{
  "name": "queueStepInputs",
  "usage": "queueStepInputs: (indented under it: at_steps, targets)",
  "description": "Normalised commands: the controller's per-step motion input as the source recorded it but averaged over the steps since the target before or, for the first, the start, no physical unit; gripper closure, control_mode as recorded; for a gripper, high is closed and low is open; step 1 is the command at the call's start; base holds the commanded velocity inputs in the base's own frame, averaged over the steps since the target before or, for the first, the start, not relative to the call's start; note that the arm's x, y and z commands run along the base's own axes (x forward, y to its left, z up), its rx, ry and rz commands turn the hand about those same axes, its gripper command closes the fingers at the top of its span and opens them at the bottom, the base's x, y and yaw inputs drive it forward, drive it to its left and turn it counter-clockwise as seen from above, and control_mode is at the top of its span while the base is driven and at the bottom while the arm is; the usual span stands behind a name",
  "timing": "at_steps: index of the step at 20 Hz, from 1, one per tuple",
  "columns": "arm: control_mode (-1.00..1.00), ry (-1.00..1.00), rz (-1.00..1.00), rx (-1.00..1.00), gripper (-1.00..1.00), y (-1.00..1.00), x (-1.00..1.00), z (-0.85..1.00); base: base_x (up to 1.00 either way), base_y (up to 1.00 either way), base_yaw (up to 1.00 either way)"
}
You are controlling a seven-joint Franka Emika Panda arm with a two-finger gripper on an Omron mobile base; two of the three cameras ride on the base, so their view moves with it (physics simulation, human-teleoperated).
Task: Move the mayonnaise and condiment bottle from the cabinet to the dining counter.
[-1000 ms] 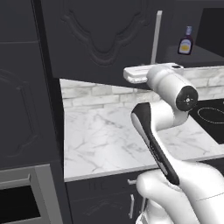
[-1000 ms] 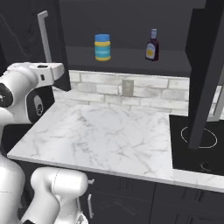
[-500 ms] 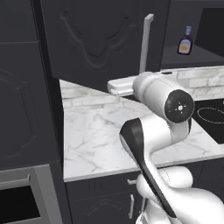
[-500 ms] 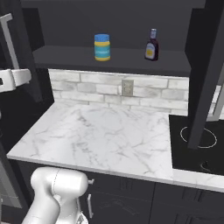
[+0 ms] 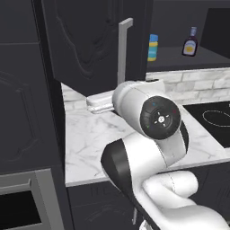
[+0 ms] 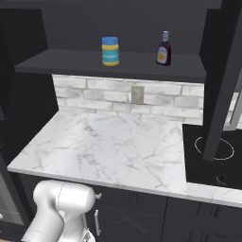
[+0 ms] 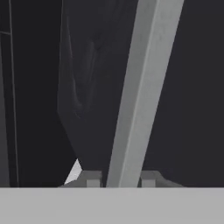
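The hand [image 7: 120,180] is clamped on the long silver bar handle [image 7: 140,92] of the near-black raised-panel cabinet door [image 5: 90,42], one small fingertip [image 7: 92,180] pressed to each side of the bar. In the left base view that door stands swung out toward the room, its handle upright along the free edge, and the white arm reaches under it, the wrist lying flat just over the white grey-veined marble table [image 6: 113,146]

Inside the open cabinet [image 6: 33,66] a dark shelf [image 6: 142,64] runs above the pale brick backsplash [image 6: 94,97]. On it stands the small squat mayonnaise jar with blue lid, yellow body and blue label band [image 6: 110,51], upright, toward the left half of the shelf. Well apart to its right stands the small dark brown condiment bottle with narrow neck, pale cap and yellow-white label [image 6: 164,48], also upright. Neither is touched by the hand

To the right of the marble lies a black cooktop [image 6: 212,156] with thin white ring marks, and the other cabinet door [image 6: 224,75] hangs open above it
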Motion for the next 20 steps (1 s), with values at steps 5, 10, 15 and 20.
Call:
queueStepInputs:
  at_steps: [5,10,15,20]
  targets:
    - [-1.0,0.02,0.0,-0.02,-1.0,0.02,-0.56,0.0,0.0,0.0,0.0]
    - [-1.0,-0.05,-0.02,0.03,-1.0,-0.9,-1.0,0.0,0.0,0.0,0.0]
    - [-1.0,-0.02,0.0,0.11,-1.0,-1.0,-0.69,0.0,0.0,0.0,0.0]
    - [-1.0,0.0,0.03,0.25,-1.0,-1.0,0.03,0.0,0.0,0.0,0.0]
